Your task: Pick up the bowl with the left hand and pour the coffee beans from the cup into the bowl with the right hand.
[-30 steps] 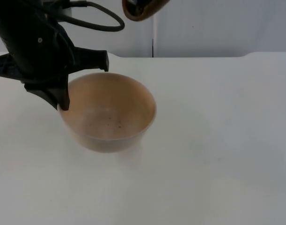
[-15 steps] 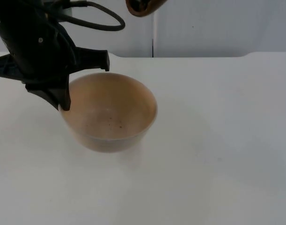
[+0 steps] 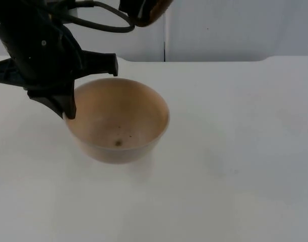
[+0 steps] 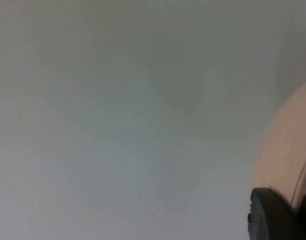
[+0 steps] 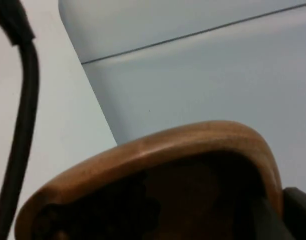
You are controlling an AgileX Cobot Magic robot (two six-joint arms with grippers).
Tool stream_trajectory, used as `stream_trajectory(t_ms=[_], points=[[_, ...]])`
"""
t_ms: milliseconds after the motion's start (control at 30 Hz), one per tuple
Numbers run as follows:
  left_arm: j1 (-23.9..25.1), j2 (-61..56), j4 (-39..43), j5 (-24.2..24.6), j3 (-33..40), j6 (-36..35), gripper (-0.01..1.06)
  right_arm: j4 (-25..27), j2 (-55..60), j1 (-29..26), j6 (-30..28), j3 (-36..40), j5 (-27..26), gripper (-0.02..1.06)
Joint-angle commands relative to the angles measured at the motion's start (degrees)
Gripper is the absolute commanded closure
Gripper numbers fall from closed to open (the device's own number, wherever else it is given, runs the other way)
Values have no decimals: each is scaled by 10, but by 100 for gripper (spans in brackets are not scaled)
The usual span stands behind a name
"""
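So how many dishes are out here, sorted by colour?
Pale beige bowl, held at its rim by the left gripper: 1
Brown wooden cup, tipped above the bowl in the right gripper: 1
Total: 2

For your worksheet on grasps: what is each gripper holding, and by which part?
The left gripper holds the bowl by its rim. The right gripper holds the tipped wooden cup at its rim.

Probably a robot lab: bare white table top (image 3: 234, 151) ending at a grey partition wall (image 3: 234, 27).
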Motion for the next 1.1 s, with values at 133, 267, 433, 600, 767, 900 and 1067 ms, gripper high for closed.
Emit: stream_trajectory(t_ms=[133,267,433,600,767,900,1067], points=[[-3,-5,-7,-7,-1,-3,105,-63,2,10,2,15,-4,105],[-3,-5,-15,-7,-1,-3,105,-71,2,11,20,28,-4,105],[-3,-5,-16,-9,-1,-3,105,-79,2,24,30,32,-4,105],[-3,-5,-17,-9,-1,-3,105,-112,3,35,33,32,-4,105],[-3,-5,-21,-9,-1,-3,105,-128,3,36,33,32,-4,105],[-3,-5,-21,-9,-1,-3,105,-135,3,36,39,32,-4,105],[-3,-5,-21,-9,-1,-3,105,-137,3,38,54,32,-4,105]])
